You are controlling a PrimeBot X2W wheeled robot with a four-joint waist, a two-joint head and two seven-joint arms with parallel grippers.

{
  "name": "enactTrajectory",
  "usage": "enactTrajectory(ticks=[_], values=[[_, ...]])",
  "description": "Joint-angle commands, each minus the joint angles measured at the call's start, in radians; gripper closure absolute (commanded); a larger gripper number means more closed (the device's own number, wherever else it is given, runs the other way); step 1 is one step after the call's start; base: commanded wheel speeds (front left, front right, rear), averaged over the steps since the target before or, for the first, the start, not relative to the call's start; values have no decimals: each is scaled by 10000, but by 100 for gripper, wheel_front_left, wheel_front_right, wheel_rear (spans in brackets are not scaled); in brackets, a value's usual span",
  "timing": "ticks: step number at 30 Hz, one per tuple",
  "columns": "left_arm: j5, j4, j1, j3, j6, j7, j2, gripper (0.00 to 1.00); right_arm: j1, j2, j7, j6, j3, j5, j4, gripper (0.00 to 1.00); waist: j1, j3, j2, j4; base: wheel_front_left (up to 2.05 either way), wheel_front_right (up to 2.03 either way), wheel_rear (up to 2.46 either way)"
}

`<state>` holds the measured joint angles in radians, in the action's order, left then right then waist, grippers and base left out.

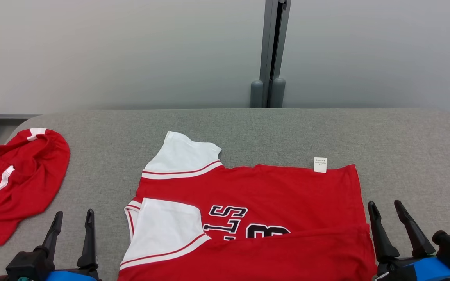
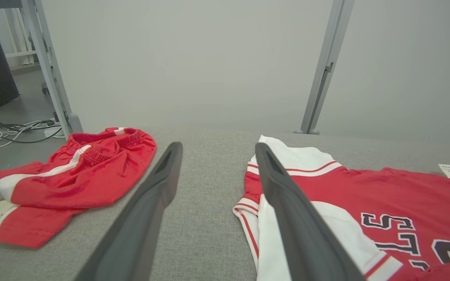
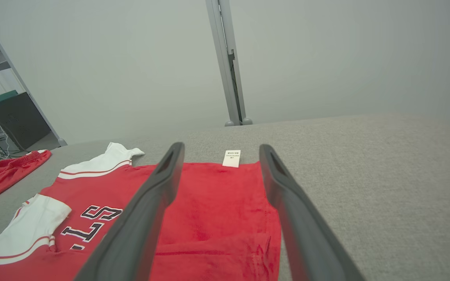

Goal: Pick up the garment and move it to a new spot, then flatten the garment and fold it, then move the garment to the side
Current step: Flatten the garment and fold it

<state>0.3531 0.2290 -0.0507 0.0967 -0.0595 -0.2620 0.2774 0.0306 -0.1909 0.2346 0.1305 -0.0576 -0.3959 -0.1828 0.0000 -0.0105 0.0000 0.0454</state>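
Note:
The garment (image 1: 272, 195) is a red jersey with white sleeves and black lettering, lying on the grey table (image 1: 248, 128) in the middle, its near edge folded over. Its white label (image 1: 320, 164) sticks out at the far edge. The left wrist view shows the garment (image 2: 385, 195) to the right, and the right wrist view has the garment (image 3: 209, 207) under the fingers. My left gripper (image 1: 73, 218) stands open at the lower left, beside the sleeve and apart from it. My right gripper (image 1: 386, 208) stands open by the jersey's right edge, holding nothing.
Crumpled red shorts (image 1: 14, 183) with white stripes lie at the table's left edge, also in the left wrist view as red shorts (image 2: 76, 175). A grey post (image 1: 272, 54) rises behind the table against a pale wall. Cables (image 2: 14, 130) lie on the floor left.

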Motion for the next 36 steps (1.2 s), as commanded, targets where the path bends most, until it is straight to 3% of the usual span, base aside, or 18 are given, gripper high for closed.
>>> enactTrajectory(ticks=[1, 13, 36], values=[[92, 93, 164, 7, -53, -16, 4, 0, 142, 45, 6, 5, 45, 118, -5, 0, 0, -20, 0, -11, 0, 0, 0], [-205, -59, 270, 228, 181, 292, 292, 0, 315, 241, -197, 5, 221, 457, -8, 0, 0, -166, 0, -21, 0, 0, 0], [284, -545, 16, -132, 468, 304, 436, 0, 359, 344, -355, 5, 462, 572, 13, 0, 0, -125, 0, -96, 0, 0, 0]])
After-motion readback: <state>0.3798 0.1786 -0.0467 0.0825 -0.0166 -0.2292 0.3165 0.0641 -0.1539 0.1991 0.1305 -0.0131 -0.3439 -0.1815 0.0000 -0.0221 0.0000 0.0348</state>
